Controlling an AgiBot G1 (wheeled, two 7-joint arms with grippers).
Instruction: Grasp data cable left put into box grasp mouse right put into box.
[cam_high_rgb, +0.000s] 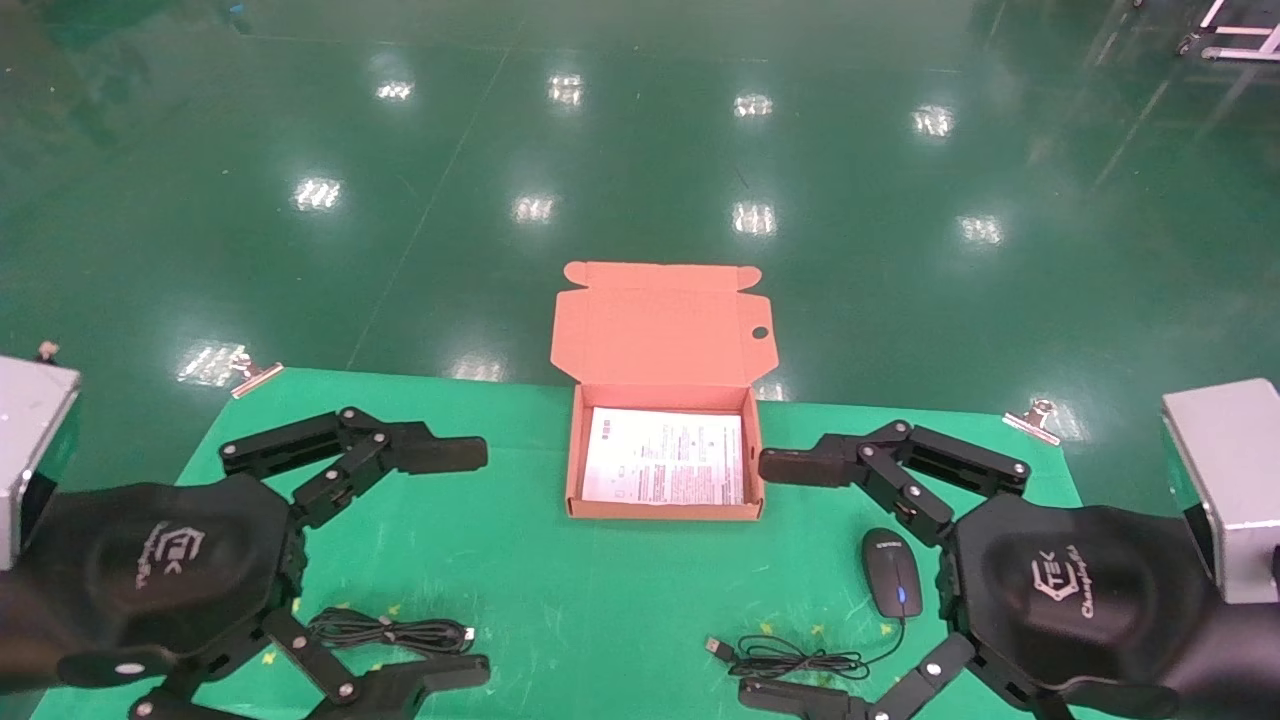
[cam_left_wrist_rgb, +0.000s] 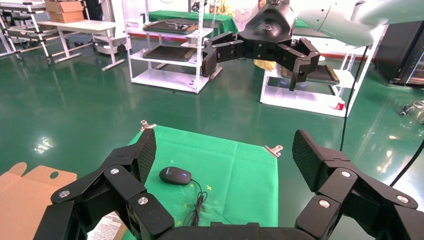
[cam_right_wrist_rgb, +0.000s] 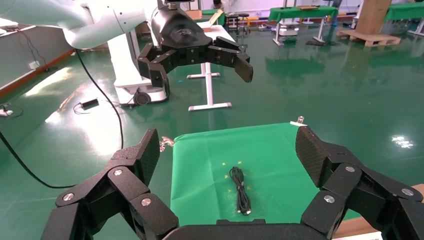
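Note:
The open cardboard box (cam_high_rgb: 660, 511) stands at the table's middle back, lid (cam_high_rgb: 660, 325) raised, with a white printed sheet (cam_high_rgb: 664, 457) on its bottom. The data cable (cam_high_rgb: 390, 632), a black looped bundle, lies front left; it also shows in the right wrist view (cam_right_wrist_rgb: 239, 190). The black mouse (cam_high_rgb: 892, 585) with a blue-lit wheel lies front right, its cord (cam_high_rgb: 800, 660) coiled toward the front; it also shows in the left wrist view (cam_left_wrist_rgb: 175, 175). My left gripper (cam_high_rgb: 486, 562) is open and empty above the cable. My right gripper (cam_high_rgb: 752, 578) is open and empty high above the table.
A green cloth (cam_high_rgb: 520, 560) covers the table, held by metal clips at the back corners (cam_high_rgb: 255, 375) (cam_high_rgb: 1030, 415). Shiny green floor (cam_high_rgb: 640, 150) lies beyond the far edge. The wrist views show shelving racks (cam_left_wrist_rgb: 170, 45) and tables farther off.

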